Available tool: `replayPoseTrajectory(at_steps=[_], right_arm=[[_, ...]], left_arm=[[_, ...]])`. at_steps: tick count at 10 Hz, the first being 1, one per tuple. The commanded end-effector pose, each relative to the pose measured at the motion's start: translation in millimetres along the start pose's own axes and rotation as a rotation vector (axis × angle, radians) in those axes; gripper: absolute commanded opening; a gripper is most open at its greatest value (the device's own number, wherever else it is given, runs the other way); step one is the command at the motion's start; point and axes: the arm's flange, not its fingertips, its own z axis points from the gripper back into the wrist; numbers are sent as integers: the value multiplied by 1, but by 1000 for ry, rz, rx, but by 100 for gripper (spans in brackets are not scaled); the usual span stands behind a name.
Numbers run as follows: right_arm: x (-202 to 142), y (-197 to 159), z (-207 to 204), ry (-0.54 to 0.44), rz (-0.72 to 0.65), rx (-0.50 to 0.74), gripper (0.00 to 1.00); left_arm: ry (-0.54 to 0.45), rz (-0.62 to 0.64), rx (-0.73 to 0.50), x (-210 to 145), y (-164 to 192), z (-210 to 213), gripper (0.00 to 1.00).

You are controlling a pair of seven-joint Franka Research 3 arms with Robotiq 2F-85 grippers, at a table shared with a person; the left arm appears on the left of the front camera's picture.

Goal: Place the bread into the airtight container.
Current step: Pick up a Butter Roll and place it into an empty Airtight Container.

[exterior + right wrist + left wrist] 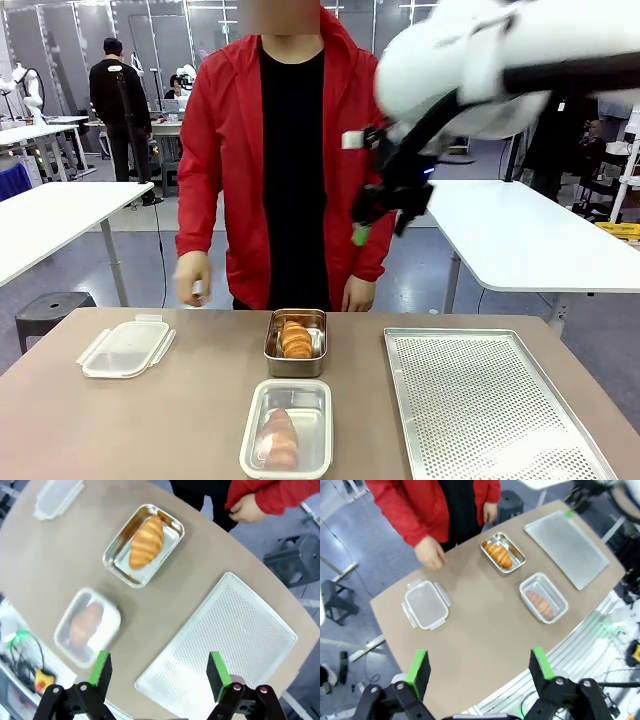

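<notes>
A clear airtight container (287, 428) sits near the table's front edge with a brown piece of bread (279, 437) inside it; both also show in the left wrist view, container (543, 597) and bread (540, 604). In the right wrist view the container (87, 625) is blurred. Its lid (125, 347) lies apart at the left. Behind the container, a golden croissant (296, 338) rests in a small steel pan (272, 345). My right gripper (385, 212) hangs high above the table, open and empty (160, 672). My left gripper (480, 669) is open too, high over the table's near edge.
A large perforated metal tray (490, 405) covers the table's right side. A person in a red jacket stands at the far edge, one hand (192, 278) blurred near the lid, the other hand (357, 293) hanging by the table. Bare tabletop lies between lid and container.
</notes>
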Motion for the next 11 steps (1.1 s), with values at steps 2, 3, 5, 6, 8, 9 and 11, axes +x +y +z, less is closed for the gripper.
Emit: replayPoseTrajectory(at_steps=[2, 3, 5, 6, 8, 9, 11], right_arm=[[-119, -29, 97, -104, 93, -14, 95], [-147, -35, 125, -130, 40, -59, 95], [-201, -28, 170, -219, 65, -155, 95], [-222, -22, 187, -229, 57, -183, 95], [-228, -29, 181, -230, 6, -149, 95], [-225, -23, 203, -240, 50, -171, 95], [-225, -23, 203, -240, 50, -171, 95]], left_arm=[[-2, -14, -9, 0, 0, 1, 100], [-2, -14, -9, 0, 0, 1, 100], [-2, -14, -9, 0, 0, 1, 100], [-2, -14, -9, 0, 0, 1, 100], [-2, -14, -9, 0, 0, 1, 100], [-2, -14, -9, 0, 0, 1, 100], [-2, -14, -9, 0, 0, 1, 100]])
